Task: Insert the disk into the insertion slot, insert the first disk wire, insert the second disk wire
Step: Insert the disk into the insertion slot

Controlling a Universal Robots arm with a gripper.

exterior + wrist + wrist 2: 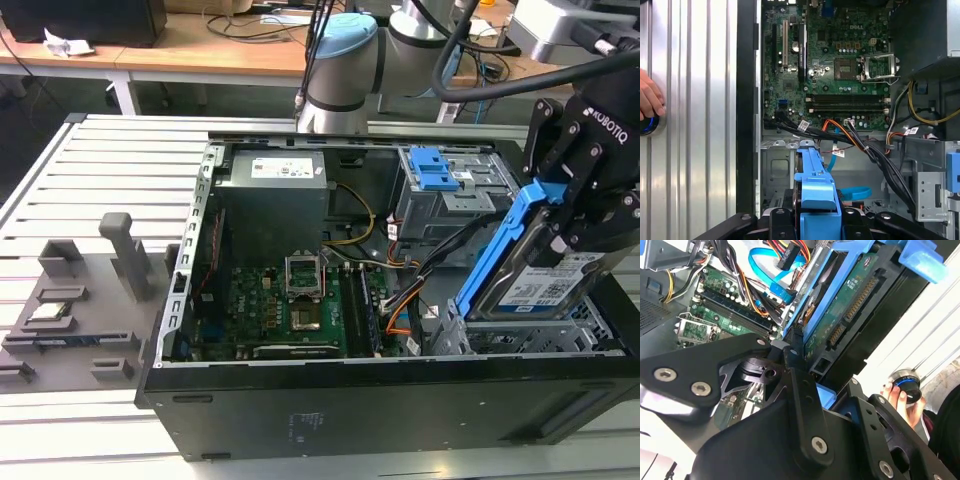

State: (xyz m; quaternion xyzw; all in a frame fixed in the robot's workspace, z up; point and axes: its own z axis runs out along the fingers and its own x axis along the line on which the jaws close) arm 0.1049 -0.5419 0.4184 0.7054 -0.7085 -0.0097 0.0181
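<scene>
The pincer (562,222) is pinching the disk (535,290) by its blue frame, near the top end. In the second wrist view, one black finger (795,357) presses on the blue edge beside the disk's green underside (850,305).

The disk is not lying flat. Its long side leans. The low end points down and toward the exterior view's left. The high end is up in the pincer, toward the exterior view's right.

The insertion slot (600,335) is right under the disk, in the near corner of the computer case (350,400). The low end of the disk looks like it is at the mouth of the slot. I cannot tell if it has gone in a little. I think the disk is not all the way in, because it sticks up so high.

Just beside the slot there is a bunch of wires (400,300). I cannot tell which ones are the two disk wires.

A bit further back stands the taller grey cage (450,200) with the blue latch.

Counted: one arm, one pincer, one disk, one slot, one tall cage.

Out on the worktop (700,125), well apart from the case, a person's hand (650,97) rests on a round button.
</scene>
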